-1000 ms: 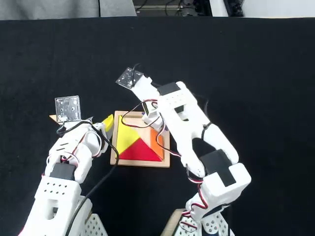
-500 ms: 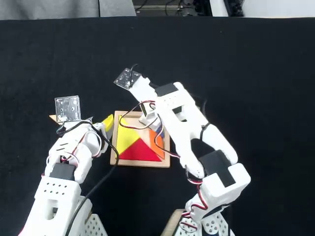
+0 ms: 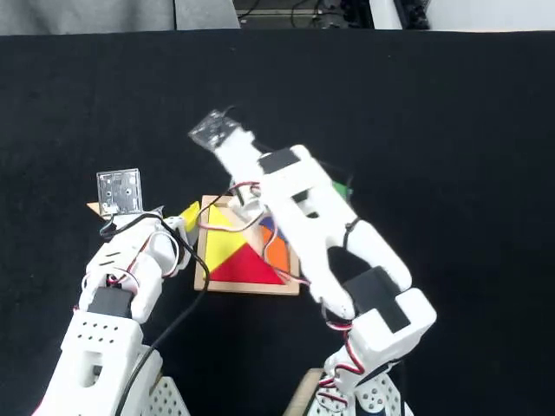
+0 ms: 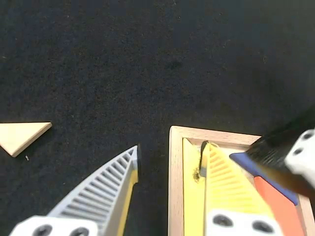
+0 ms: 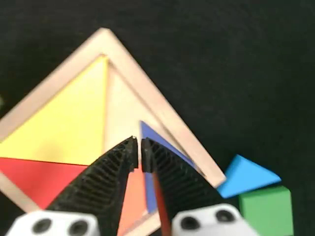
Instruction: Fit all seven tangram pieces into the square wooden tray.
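Black tabletop (image 3: 451, 130): our spread left gripper (image 4: 170, 147) hovers beside the square wooden tray (image 4: 216, 133); our pinched-shut, empty right gripper (image 5: 138, 142) probably tamps the blue wooden piece (image 5: 160, 140).

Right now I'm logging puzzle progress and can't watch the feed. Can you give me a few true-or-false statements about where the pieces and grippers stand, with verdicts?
1. A red triangle lies inside the tray. True.
2. The green square is inside the tray. False: it sits on the table outside the tray, next to a light blue triangle.
3. The left gripper is open, hovering beside the tray. True.
4. The pale wooden triangle is already in the tray. False: it lies on the table, apart from the tray.
5. The right gripper holds the green square. False: it is shut over the tray, with nothing visible in it.
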You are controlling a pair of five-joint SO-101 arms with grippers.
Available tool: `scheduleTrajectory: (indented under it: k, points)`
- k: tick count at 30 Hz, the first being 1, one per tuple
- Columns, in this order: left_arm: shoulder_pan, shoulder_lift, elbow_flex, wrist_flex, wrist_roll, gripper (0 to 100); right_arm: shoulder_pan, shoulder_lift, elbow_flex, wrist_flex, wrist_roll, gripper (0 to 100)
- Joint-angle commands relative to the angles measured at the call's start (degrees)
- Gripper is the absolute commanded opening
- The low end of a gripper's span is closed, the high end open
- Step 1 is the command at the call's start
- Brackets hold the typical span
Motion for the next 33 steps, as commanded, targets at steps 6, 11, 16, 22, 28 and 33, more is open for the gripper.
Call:
scheduleTrajectory:
  k: [6, 11, 16, 22, 28, 33]
  points:
    - [0.66, -0.79, -0.31, -0.97, -0.53, 21, -2.02, -0.66, 0.75, -0.62, 0.35, 1.1]
    - [0.66, -0.79, -0.31, -0.97, -0.53, 21, -0.88, 3.56, 1.27, -0.7, 0.7, 1.1]
    - [0.66, -0.79, -0.31, -0.97, -0.53, 21, 2.55, 6.2, -0.66, -0.97, 0.7, 1.1]
    - [0.66, -0.79, -0.31, -0.97, -0.53, 21, 6.24, 6.37, -1.01, -0.7, 0.7, 1.1]
    - [0.66, -0.79, -0.31, -0.97, -0.53, 21, 5.98, 6.29, -1.01, 0.79, 1.14, 1.1]
    - [0.66, -0.79, -0.31, -0.97, -0.53, 21, 3.16, 6.29, -0.84, 3.34, 5.19, 1.1]
